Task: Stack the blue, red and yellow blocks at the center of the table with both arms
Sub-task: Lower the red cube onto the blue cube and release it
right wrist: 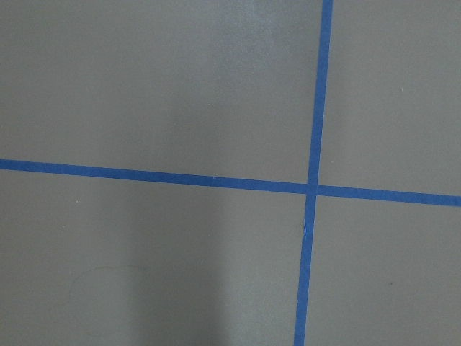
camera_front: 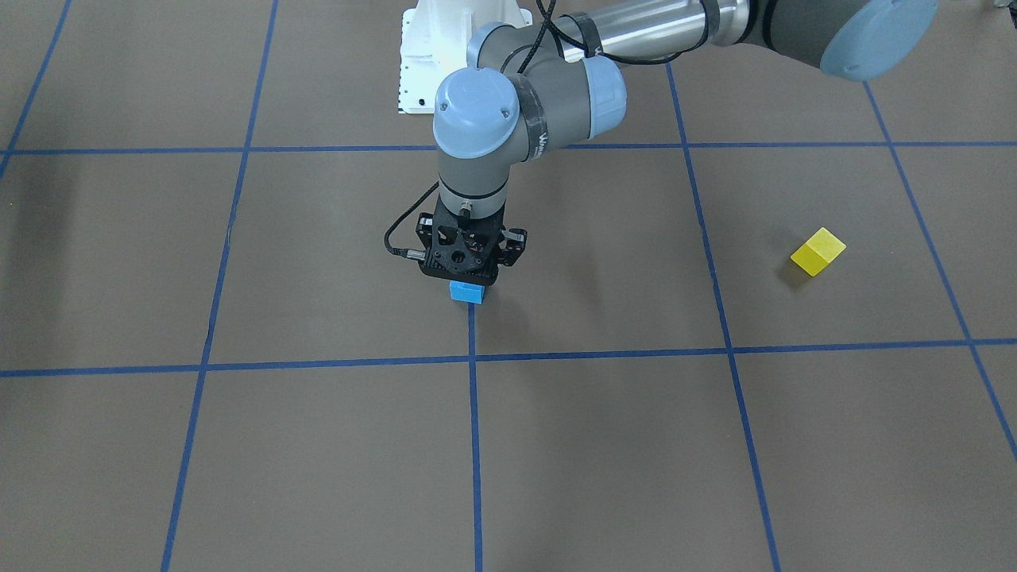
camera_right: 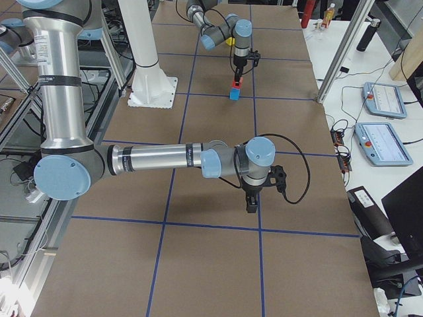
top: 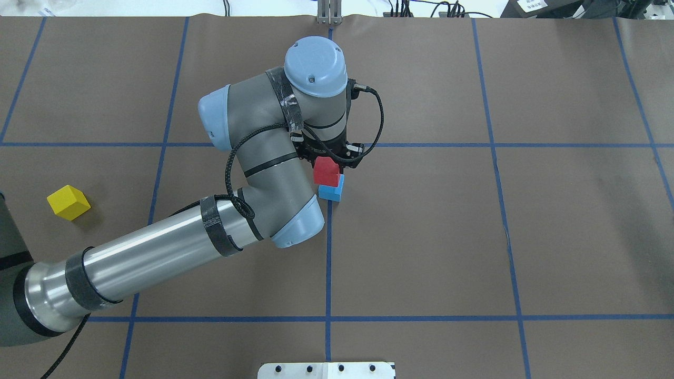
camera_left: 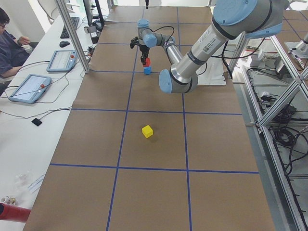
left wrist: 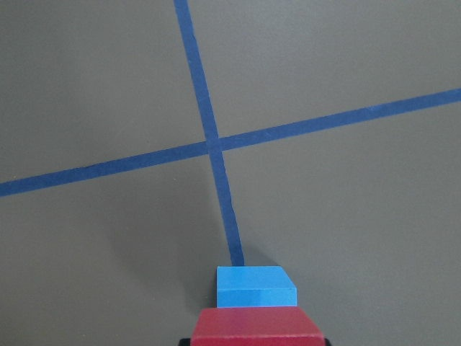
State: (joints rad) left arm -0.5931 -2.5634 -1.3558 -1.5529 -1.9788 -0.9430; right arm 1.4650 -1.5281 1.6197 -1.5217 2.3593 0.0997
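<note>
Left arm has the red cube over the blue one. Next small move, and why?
Probably lower the left gripper a little more, then open it: the red cube block it grips is still just above the blue cube block.

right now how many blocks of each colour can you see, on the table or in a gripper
blue block: 1
red block: 1
yellow block: 1
total: 3
</note>
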